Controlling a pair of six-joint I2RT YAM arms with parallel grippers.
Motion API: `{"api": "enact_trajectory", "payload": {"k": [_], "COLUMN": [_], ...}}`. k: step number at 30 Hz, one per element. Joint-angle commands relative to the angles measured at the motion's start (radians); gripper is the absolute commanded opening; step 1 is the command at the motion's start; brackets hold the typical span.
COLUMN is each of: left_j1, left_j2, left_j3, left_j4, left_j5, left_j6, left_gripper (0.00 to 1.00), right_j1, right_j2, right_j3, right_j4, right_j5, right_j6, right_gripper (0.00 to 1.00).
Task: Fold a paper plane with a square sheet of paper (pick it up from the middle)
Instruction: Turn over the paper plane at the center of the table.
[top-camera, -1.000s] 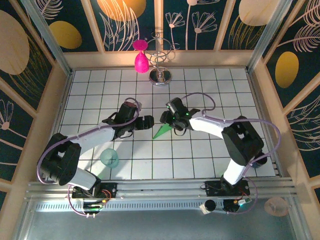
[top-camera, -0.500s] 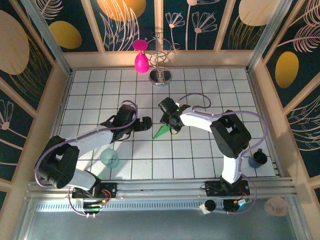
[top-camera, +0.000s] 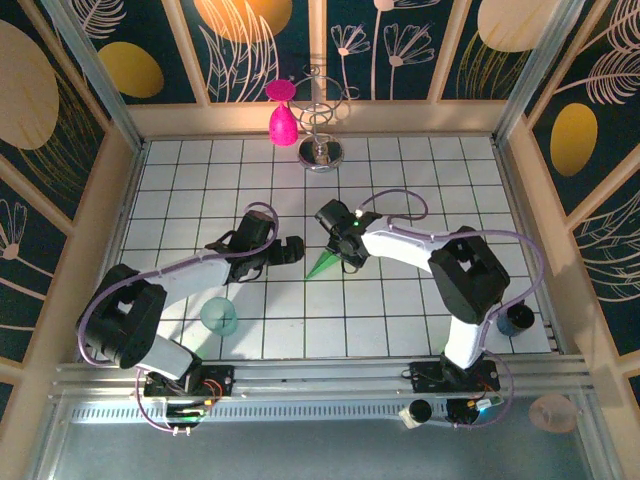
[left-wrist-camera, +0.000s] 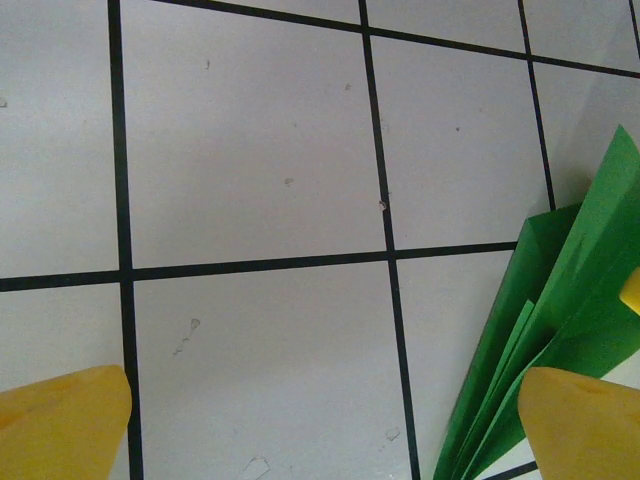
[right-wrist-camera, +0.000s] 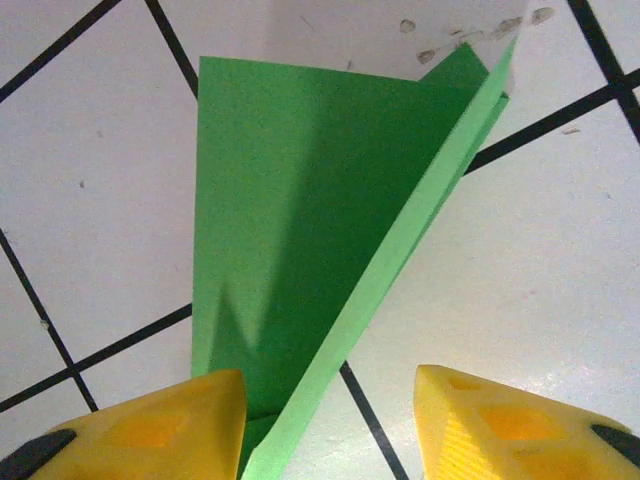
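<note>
Since the paper plane (top-camera: 323, 264) lies folded on the white tiled table (top-camera: 400, 180), in the middle between your two arms with its nose toward the near-left, treat the step in hand as pinching its centre crease. Right gripper (right-wrist-camera: 330, 410): jaws part-open, straddling the raised fold at the wide tail end, one yellow finger (right-wrist-camera: 150, 425) over the flat wing, nothing clamped yet. Left gripper (left-wrist-camera: 322, 420): jaws at full spread just beside the plane, holding nothing, one fingertip at the paper's edge. Judgement: close the right jaws squarely across the ridge, low near the table, so all layers catch together; an off-centre pinch would likely skew the wings. Use the left only to steady the nose.
</note>
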Motion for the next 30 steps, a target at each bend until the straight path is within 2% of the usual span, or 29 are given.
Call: {"api": "enact_trajectory", "payload": {"k": [1, 10, 16, 19, 22, 25, 30], "left_j1": [0.006, 0.006, 0.020, 0.042, 0.078, 0.120, 0.162], "left_j2": [0.016, 0.024, 0.015, 0.002, -0.016, -0.047, -0.130], "left_j3": [0.031, 0.044, 0.046, 0.038, 0.025, -0.003, -0.072], "left_j4": [0.004, 0.005, 0.005, 0.004, 0.002, 0.018, 0.090], "left_j5": [-0.002, -0.001, -0.012, -0.014, 0.011, 0.041, 0.069], "left_j6": [0.010, 0.003, -0.005, -0.013, -0.029, -0.058, -0.111], "left_gripper": [0.99, 0.99, 0.99, 0.99, 0.99, 0.99, 0.99], "right_j1": [0.003, -0.012, -0.016, -0.022, -0.026, -0.033, -0.068], "right_j2": [-0.022, -0.022, -0.059, -0.087, -0.128, -0.175, -0.239], "right_j3": [-0.023, -0.053, -0.050, -0.043, -0.049, -0.076, -0.220], "right_j4": [-0.030, 0.011, 0.023, 0.061, 0.167, 0.312, 0.620], "right_j5": [0.032, -0.003, 0.045, 0.054, 0.017, -0.077, -0.332], "right_j6": [0.026, 0.024, -0.012, -0.086, -0.225, -0.362, -0.479], "right_gripper": [0.45, 0.32, 0.12, 0.02, 0.00, 0.00, 0.00]}}
